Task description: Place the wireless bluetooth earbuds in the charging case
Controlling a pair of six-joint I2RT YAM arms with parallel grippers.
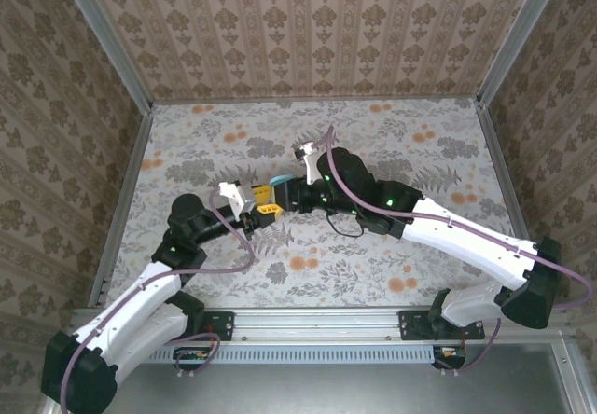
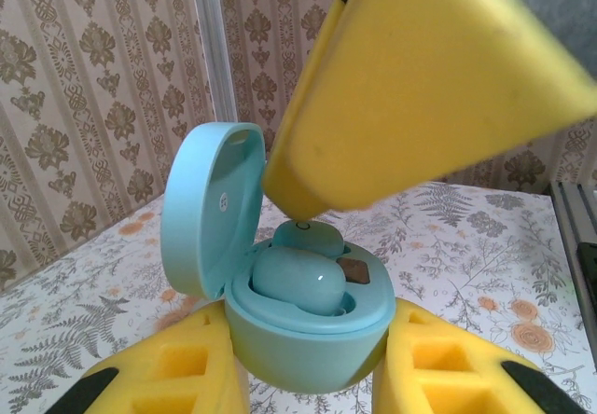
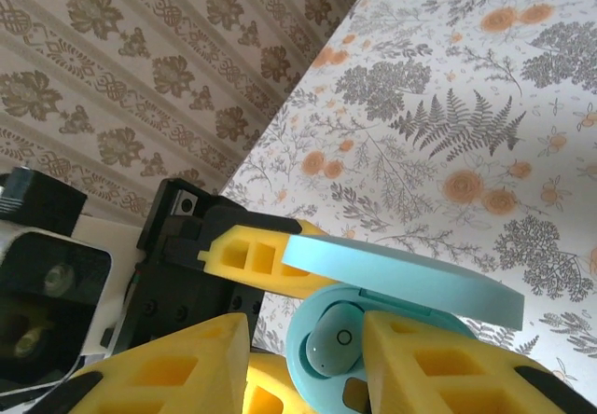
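Note:
My left gripper (image 2: 308,377) is shut on the light blue charging case (image 2: 308,339), which it holds off the table with its lid (image 2: 210,209) hinged open. One earbud (image 2: 298,282) lies in the near slot. A second earbud (image 2: 312,239) sits in the far slot, with a right fingertip (image 2: 303,204) resting on its top. My right gripper (image 3: 308,325) stands open over the case (image 3: 308,358). The marked earbud (image 3: 336,339) lies between its fingers, beside the right-hand one. In the top view both grippers, left (image 1: 263,209) and right (image 1: 283,197), meet at the case (image 1: 279,186) mid-table.
The floral tablecloth (image 1: 373,144) runs out on every side, bounded by patterned walls and metal frame posts (image 1: 126,172). A black cable (image 1: 347,227) hangs under the right arm. The left gripper's black body (image 3: 177,274) sits close beside my right fingers.

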